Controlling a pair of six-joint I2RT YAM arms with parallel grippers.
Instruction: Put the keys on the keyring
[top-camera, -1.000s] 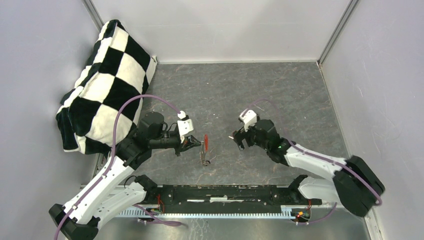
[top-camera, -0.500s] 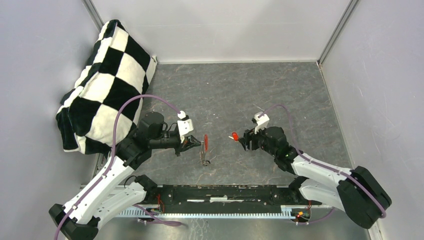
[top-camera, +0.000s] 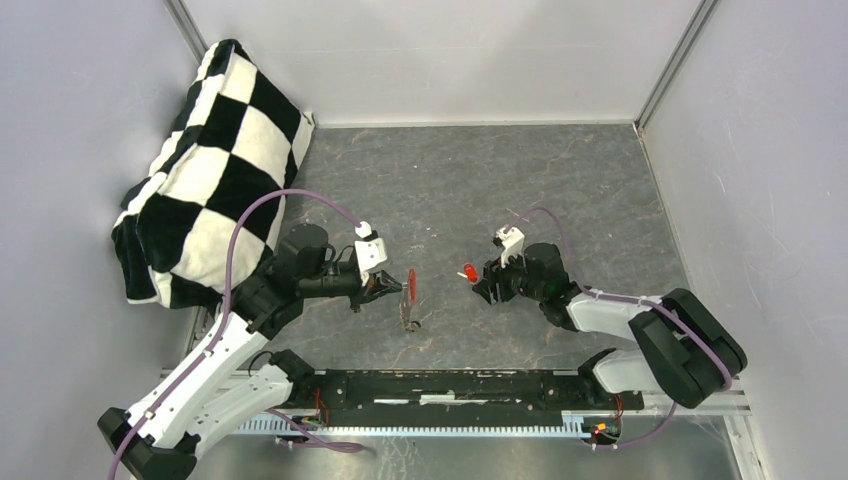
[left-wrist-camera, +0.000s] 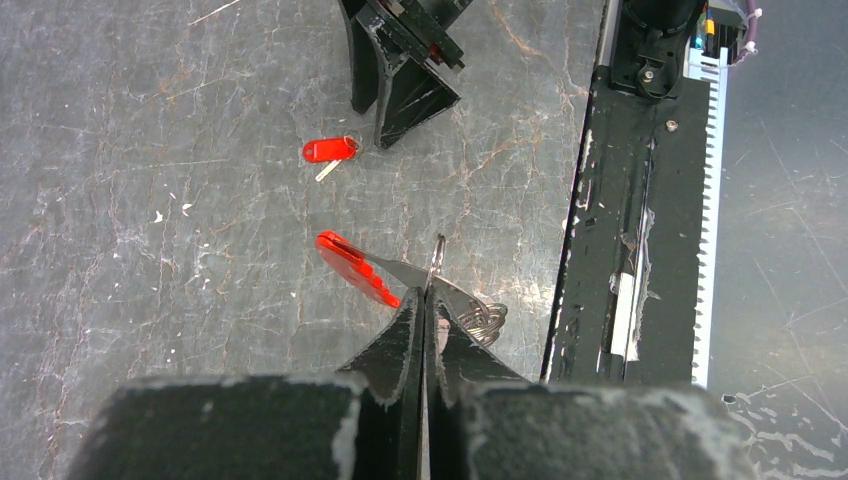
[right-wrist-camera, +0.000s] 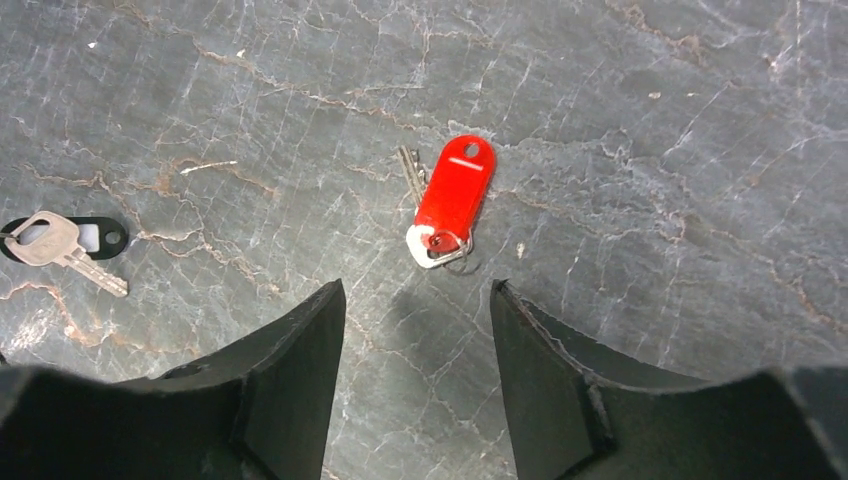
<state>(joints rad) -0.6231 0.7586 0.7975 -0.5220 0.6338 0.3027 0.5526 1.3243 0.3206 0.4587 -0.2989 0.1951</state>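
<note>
My left gripper (top-camera: 388, 289) (left-wrist-camera: 425, 300) is shut on the keyring (left-wrist-camera: 437, 258). The ring's red band (top-camera: 411, 282) (left-wrist-camera: 355, 268) sticks out left of the tips, and a grey coiled part (left-wrist-camera: 483, 320) hangs on the right. The red-headed key (top-camera: 469, 272) (right-wrist-camera: 455, 198) lies flat on the table, also seen in the left wrist view (left-wrist-camera: 330, 150). My right gripper (top-camera: 482, 281) (right-wrist-camera: 415, 290) is open and empty, its tips just short of that key. The black-headed key (right-wrist-camera: 60, 240) lies on the table to the left in the right wrist view.
A black-and-white checkered cushion (top-camera: 215, 160) leans in the back left corner. White walls enclose the grey marbled table (top-camera: 470, 180). A black rail (top-camera: 450, 388) with the arm bases runs along the near edge.
The red-headed key, mostly hidden a second ago, now shows on the table left of my right gripper. The right arm has turned its wrist and drawn its elbow in. The left arm has not moved.
</note>
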